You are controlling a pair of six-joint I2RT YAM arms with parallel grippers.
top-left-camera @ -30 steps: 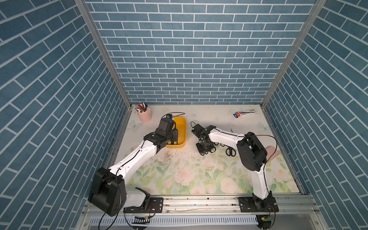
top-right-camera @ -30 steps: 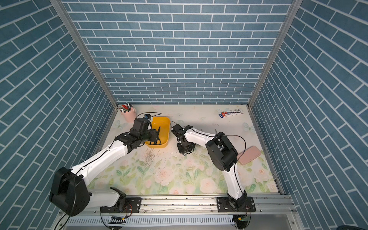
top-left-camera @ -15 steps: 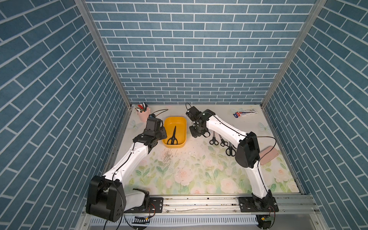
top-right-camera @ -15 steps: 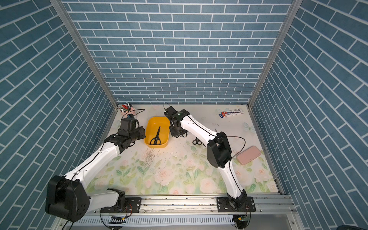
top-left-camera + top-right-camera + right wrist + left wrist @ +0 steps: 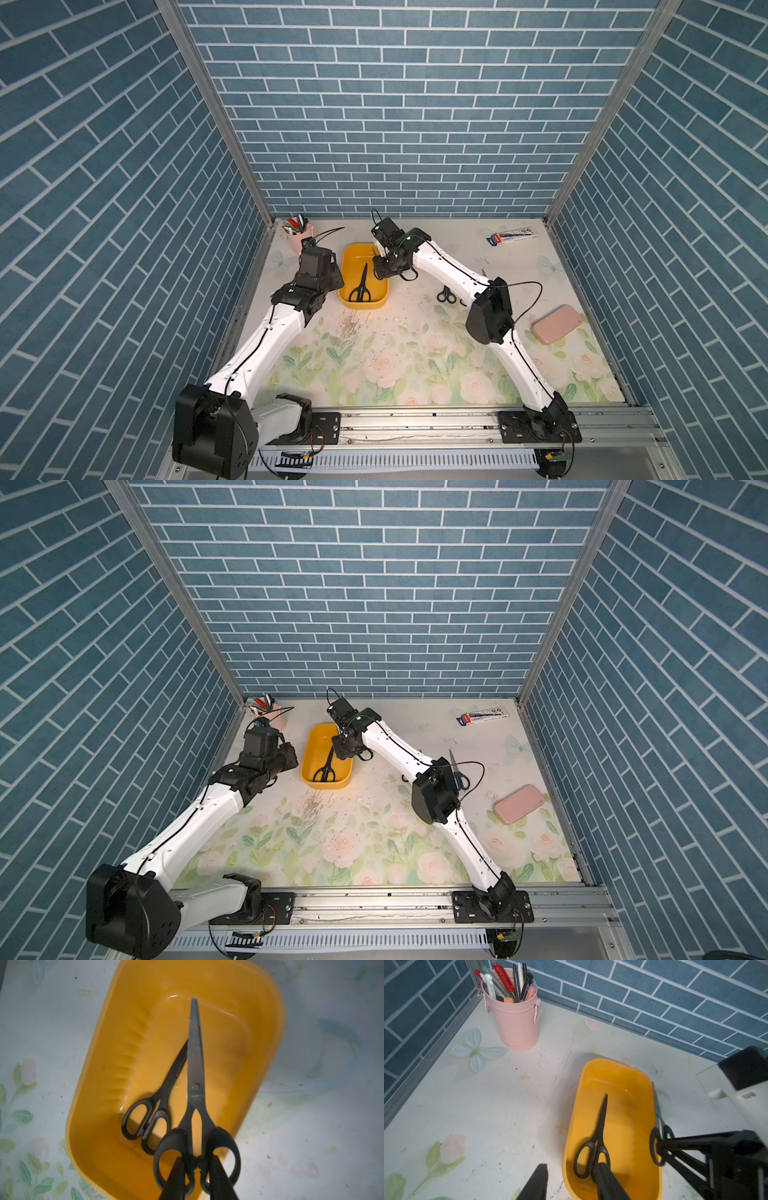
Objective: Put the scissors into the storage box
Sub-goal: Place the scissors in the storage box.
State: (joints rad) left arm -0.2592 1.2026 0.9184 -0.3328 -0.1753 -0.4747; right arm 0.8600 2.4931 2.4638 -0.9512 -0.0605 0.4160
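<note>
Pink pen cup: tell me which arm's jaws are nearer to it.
Left. The left jaws stand open at the side of the yellow box that faces the pen cup, apart from the cup. The right jaws grip scissors over the box's opposite side, farther off.

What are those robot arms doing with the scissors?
They're tidying scissors into the yellow box. The right pincer holds one black pair by its handles above the box, where another pair already lies. The left pincer is open and empty beside it. More pairs wait on the table.
</note>
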